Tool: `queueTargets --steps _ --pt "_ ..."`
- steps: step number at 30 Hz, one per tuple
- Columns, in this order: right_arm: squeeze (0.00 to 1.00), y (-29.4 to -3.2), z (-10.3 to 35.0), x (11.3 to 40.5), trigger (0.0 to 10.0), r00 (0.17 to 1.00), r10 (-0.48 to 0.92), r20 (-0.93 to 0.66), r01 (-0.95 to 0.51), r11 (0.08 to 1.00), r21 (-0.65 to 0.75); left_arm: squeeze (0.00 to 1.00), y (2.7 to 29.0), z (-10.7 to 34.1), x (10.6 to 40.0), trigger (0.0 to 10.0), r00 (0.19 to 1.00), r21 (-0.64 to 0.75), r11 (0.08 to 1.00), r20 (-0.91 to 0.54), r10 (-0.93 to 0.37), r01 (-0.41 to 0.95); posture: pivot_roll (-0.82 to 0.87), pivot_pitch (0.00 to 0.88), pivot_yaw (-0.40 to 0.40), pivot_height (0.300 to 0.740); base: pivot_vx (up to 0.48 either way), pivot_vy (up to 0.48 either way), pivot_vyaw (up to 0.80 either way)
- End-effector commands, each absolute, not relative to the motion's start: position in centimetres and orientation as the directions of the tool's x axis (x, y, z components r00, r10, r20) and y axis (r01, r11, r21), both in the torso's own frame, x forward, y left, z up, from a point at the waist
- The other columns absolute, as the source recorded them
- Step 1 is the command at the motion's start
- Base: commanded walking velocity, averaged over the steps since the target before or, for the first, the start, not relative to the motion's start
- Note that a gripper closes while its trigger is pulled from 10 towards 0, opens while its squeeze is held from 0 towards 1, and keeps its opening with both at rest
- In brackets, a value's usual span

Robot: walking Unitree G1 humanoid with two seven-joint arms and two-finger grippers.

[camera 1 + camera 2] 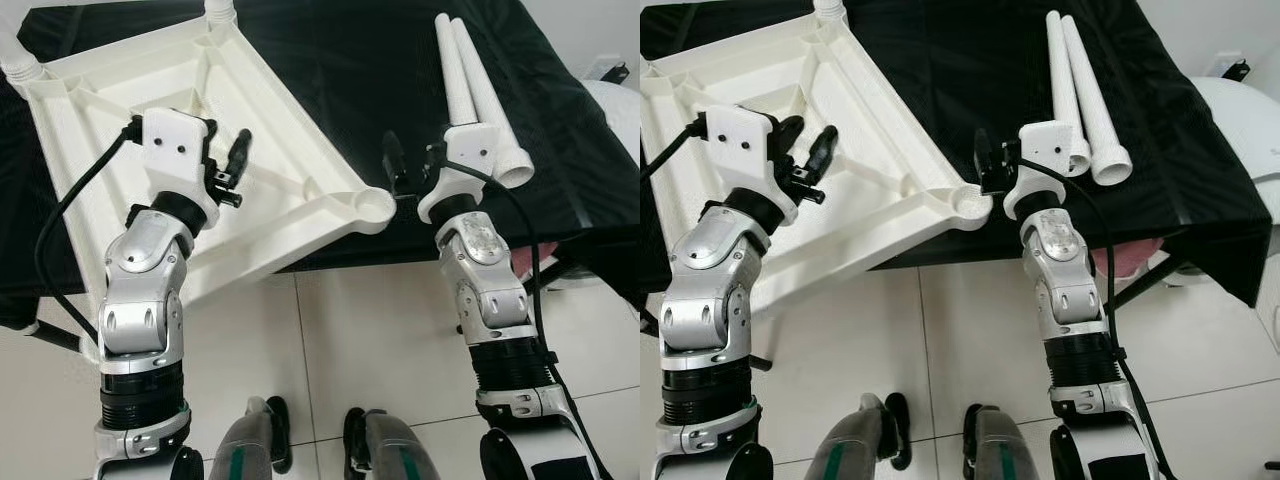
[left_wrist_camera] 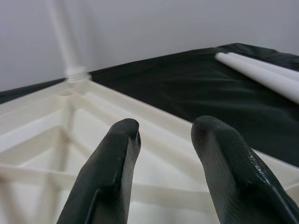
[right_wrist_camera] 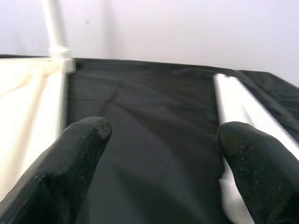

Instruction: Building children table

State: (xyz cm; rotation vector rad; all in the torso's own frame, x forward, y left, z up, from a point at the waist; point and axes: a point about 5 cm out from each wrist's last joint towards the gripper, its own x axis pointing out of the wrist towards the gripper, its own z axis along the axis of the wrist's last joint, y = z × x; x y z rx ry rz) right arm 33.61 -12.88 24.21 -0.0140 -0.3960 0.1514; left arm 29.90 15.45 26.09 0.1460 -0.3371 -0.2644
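Observation:
A white plastic tabletop (image 1: 250,150) lies upside down on a surface draped in black cloth (image 1: 360,90), its near edge hanging over the front. Two legs stand screwed into its far corners (image 1: 18,58) (image 1: 220,10). The near right corner socket (image 1: 372,205) has nothing in it. Two loose white legs (image 1: 475,90) lie side by side on the cloth to the right. My left gripper (image 1: 808,135) hovers open over the tabletop's ribbed underside. My right gripper (image 3: 163,140) is open above the cloth, between the bare socket and the loose legs (image 3: 243,107).
The black cloth drapes down at the front and right edge (image 1: 1200,240). A white rounded object (image 1: 615,110) sits at the far right. White tiled floor (image 1: 330,330) lies below, with my own feet (image 1: 320,440) close to the table.

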Motion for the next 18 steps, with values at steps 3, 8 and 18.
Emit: queueTargets --steps 3,8,18 --pt "0.0 -12.91 23.92 33.46 10.0 0.916 0.147 0.374 -0.143 0.989 -0.038 0.0 16.42 26.1 30.04 10.0 0.938 0.136 0.989 0.332 -0.095 0.052 -0.03 0.173 -0.01 0.74 0.0 -0.48 0.0" --pt "0.0 -12.85 23.87 33.31 10.0 0.915 0.145 0.375 -0.142 0.989 -0.037 0.0 16.17 25.95 30.12 10.0 0.941 0.119 0.99 0.319 -0.111 0.076 -0.04 0.17 -0.007 0.74 0.0 -0.096 0.0" --pt "0.0 -13.01 23.82 33.34 10.0 0.918 0.155 0.364 -0.148 0.988 -0.048 0.0 15.72 25.49 29.92 10.0 0.942 0.158 0.979 0.287 -0.174 0.133 -0.04 0.181 -0.022 0.74 0.0 0.0 0.0"
